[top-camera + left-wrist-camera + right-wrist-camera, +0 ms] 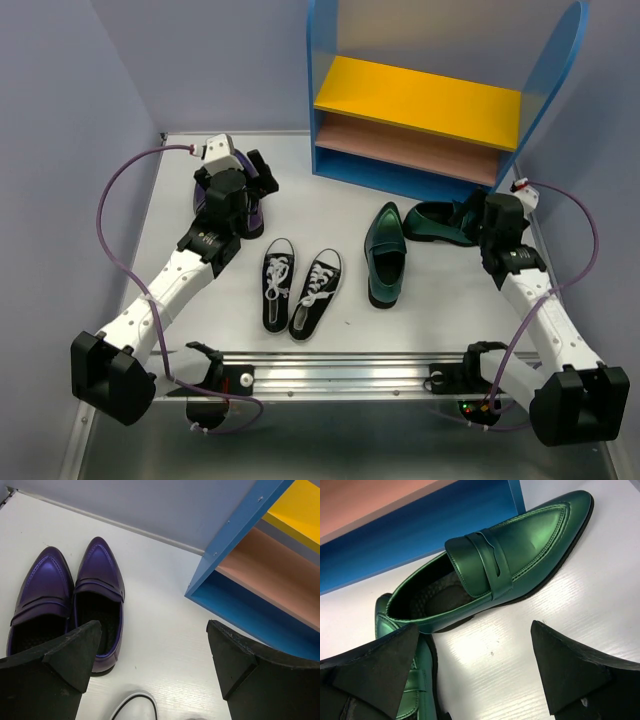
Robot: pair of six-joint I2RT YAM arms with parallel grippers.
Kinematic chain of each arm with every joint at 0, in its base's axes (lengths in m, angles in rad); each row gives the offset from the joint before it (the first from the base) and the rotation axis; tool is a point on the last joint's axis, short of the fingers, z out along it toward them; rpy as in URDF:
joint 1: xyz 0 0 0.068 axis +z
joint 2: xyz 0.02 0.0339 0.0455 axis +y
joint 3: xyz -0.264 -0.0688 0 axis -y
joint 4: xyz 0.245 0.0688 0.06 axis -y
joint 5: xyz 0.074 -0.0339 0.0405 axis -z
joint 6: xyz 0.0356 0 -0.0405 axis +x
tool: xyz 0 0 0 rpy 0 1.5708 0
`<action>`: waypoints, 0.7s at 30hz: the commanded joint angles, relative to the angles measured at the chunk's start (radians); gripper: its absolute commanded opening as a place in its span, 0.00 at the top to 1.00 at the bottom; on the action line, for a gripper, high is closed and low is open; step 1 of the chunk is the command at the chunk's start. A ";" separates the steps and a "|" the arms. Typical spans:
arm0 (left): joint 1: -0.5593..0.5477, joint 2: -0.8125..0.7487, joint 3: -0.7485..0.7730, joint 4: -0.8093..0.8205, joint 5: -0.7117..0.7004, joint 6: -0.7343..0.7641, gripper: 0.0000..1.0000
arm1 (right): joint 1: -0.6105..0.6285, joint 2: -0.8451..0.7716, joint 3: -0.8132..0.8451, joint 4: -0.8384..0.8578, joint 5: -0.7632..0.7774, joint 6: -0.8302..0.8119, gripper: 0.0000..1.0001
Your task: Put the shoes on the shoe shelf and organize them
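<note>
- Left arm (170, 280): reaches diagonally forward from its base over the white counter (340, 200). White-shelled links, black wrist tipped downward.
- Left gripper (153, 630): jaws spread wide, nothing between them. Its fingers (60, 670) are matte black, wedge-shaped and faintly grainy.
- Purple shoes (100, 592): a pair side by side on the counter, below and just ahead of one finger. That fingertip overlaps one shoe's heel opening in the wrist view; I cannot tell if they touch. Glossy upper, pointed toes, a strap across each vamp, stitched seams.
- Shoe shelf (235, 535): ahead of the left gripper, toward its other finger. Flat painted boards with a blue side panel, a tan board, a yellow board above it and a blue base.
- Right arm (535, 310): runs forward from its base, black wrist angled down beside the shelf's base.
- Right gripper (475, 625): wide open and empty, with the same black wedge fingers (575, 675).
- Green loafers (510, 555): on the counter. One lies just beyond the fingertips, across the opening, beside the shelf's blue base. It has a metallic sheen, a pointed toe, a penny strap, a black sole edge and a textured insole. Its mate is partly hidden behind one finger, and their ends meet closely; contact unclear.
- Black sneakers (298, 290): canvas with white laces and soles. The pair sits side by side on the counter between the arms, behind both grippers and well apart from each.
</note>
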 commanded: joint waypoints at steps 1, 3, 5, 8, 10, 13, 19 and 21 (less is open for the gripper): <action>-0.003 -0.019 -0.003 0.041 0.018 0.024 0.01 | 0.004 -0.018 -0.012 0.013 0.019 -0.016 0.00; -0.003 -0.016 0.000 0.041 0.018 0.024 0.01 | 0.004 -0.034 -0.021 0.017 0.028 -0.011 0.00; -0.003 -0.012 0.004 0.040 0.023 0.027 0.01 | 0.004 -0.041 -0.023 0.017 0.033 -0.008 0.00; -0.003 0.008 0.023 0.037 0.048 0.037 0.01 | 0.004 -0.026 -0.026 0.014 0.015 0.012 0.00; -0.003 0.022 0.034 0.026 0.061 0.041 0.01 | 0.004 0.001 -0.024 0.014 0.005 0.030 0.00; -0.003 0.030 0.041 0.015 0.063 0.041 0.01 | 0.004 0.046 -0.009 0.001 0.005 0.055 0.00; -0.003 0.031 0.037 0.015 0.061 0.040 0.01 | 0.004 0.121 0.049 -0.079 0.093 0.125 0.00; -0.003 0.033 0.035 0.015 0.063 0.038 0.01 | 0.004 0.140 0.060 -0.090 0.087 0.137 0.00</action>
